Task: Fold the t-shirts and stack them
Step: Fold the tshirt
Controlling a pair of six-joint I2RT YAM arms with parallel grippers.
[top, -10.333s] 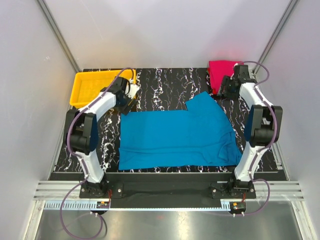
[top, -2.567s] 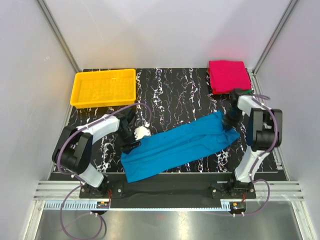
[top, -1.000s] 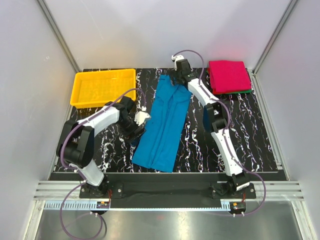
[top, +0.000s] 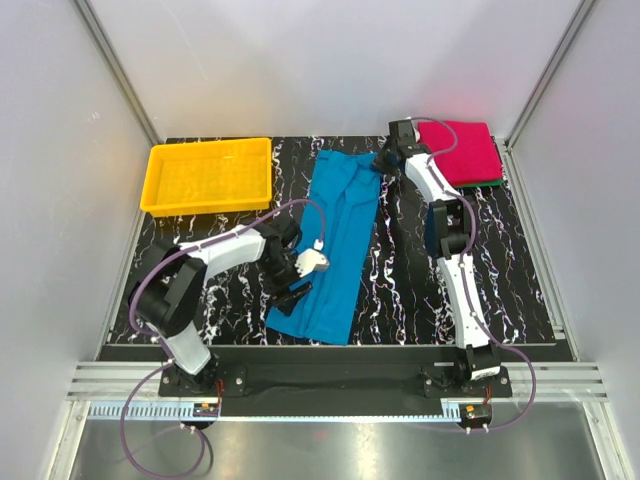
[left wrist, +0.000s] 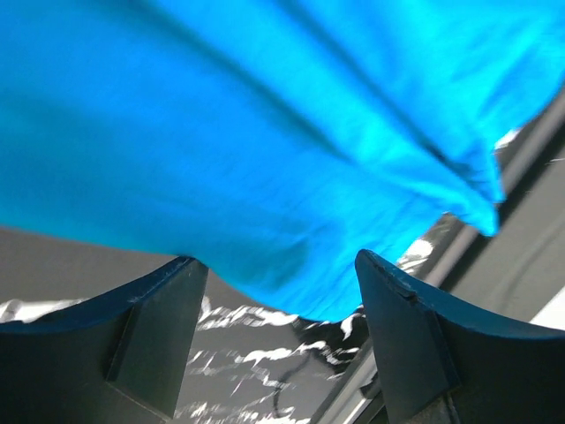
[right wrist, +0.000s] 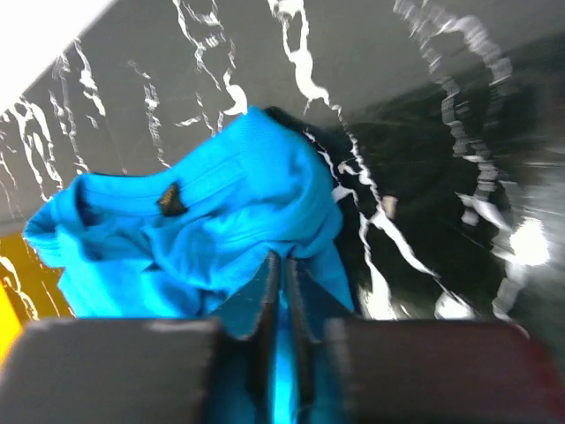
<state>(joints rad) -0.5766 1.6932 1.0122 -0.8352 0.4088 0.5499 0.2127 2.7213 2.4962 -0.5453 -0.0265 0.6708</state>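
Observation:
The teal-blue t-shirt (top: 335,240) lies as a long narrow strip running from the table's back to its front. At the strip's far right corner my right gripper (top: 383,160) is shut on a bunched fold of teal cloth (right wrist: 203,221), with the fingers (right wrist: 269,287) pressed together. My left gripper (top: 295,290) stands open at the strip's near left edge; in the left wrist view the teal hem (left wrist: 265,132) hangs just beyond the spread fingertips (left wrist: 154,322). A folded magenta-pink t-shirt (top: 458,150) rests on a dark green one (top: 486,183) at the back right.
A yellow plastic tray (top: 205,175) sits at the back left corner. The black marbled tabletop (top: 400,290) shows on both sides of the strip. Grey walls enclose the table on three sides.
My right gripper has closed on the teal shirt's far corner and shifted left. My left gripper has moved right and nearer, to the strip's lower left edge, and has just reopened.

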